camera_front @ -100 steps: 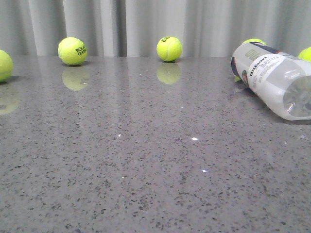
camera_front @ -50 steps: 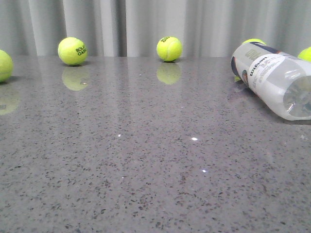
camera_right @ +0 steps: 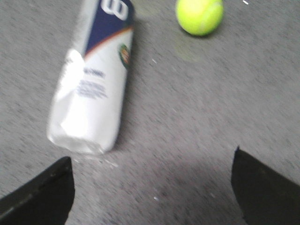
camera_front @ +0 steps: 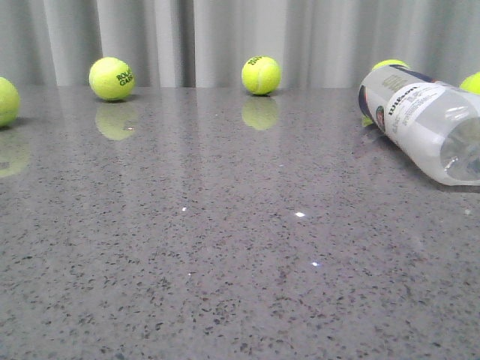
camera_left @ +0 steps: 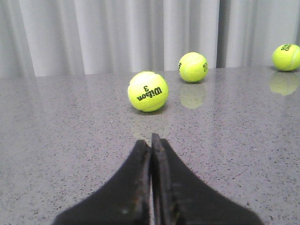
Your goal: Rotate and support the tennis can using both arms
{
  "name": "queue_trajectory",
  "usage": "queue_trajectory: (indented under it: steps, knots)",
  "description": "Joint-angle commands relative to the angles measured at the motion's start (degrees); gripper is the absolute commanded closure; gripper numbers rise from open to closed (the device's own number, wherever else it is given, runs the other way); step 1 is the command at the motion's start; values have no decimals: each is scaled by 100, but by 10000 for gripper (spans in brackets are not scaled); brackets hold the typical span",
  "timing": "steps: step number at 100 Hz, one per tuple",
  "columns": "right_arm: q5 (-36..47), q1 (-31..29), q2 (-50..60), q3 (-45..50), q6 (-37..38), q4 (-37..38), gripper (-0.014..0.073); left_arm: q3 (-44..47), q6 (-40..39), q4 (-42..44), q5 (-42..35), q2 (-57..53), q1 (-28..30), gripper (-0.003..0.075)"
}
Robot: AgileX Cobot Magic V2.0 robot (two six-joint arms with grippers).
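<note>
Near the right edge of the grey speckled table (camera_front: 225,247), toward its far side, the tennis can (camera_front: 424,124) lay on its side, its labelled end pointing toward the far edge and its clear end toward the near right. Neither arm touched it. Tennis balls (camera_front: 262,75) were strung along the far edge, one of them just behind the can.

The left gripper (camera_left: 151,145) had its fingers pressed together with nothing between them, low over the table and facing a ball marked Wilson 3 (camera_left: 147,91), well apart from the can. The right gripper (camera_right: 152,187) had its fingers spread wide and empty, poised above the table just short of the can's clear end; that view was blurred, so finer detail could not be read.

The step in hand looked like the right arm's approach. To do it well, the open fingers would best straddle the can across its width rather than along its length, close to the middle or the labelled end, so the tube would not swing when lifted. A smooth cylinder rolls easily, so the fingers should come down squarely on both sides. The ball beside the can should be avoided. The left arm could stay closed and still while the right gripper took hold of the can.
</note>
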State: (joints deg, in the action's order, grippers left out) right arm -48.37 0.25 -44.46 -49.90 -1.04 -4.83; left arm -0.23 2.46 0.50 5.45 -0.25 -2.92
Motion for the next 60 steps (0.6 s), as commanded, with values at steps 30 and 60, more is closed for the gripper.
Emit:
queue_trajectory:
  steps: [30,60]
  knots:
    - [672,328,-2313,-1533,-597,-928,-52,272,-44,-50,-483,-215,27,741]
    - [1064,655,-3695,-2192,-597,-928,-52,272,-44,-50,-483,-215,27,741]
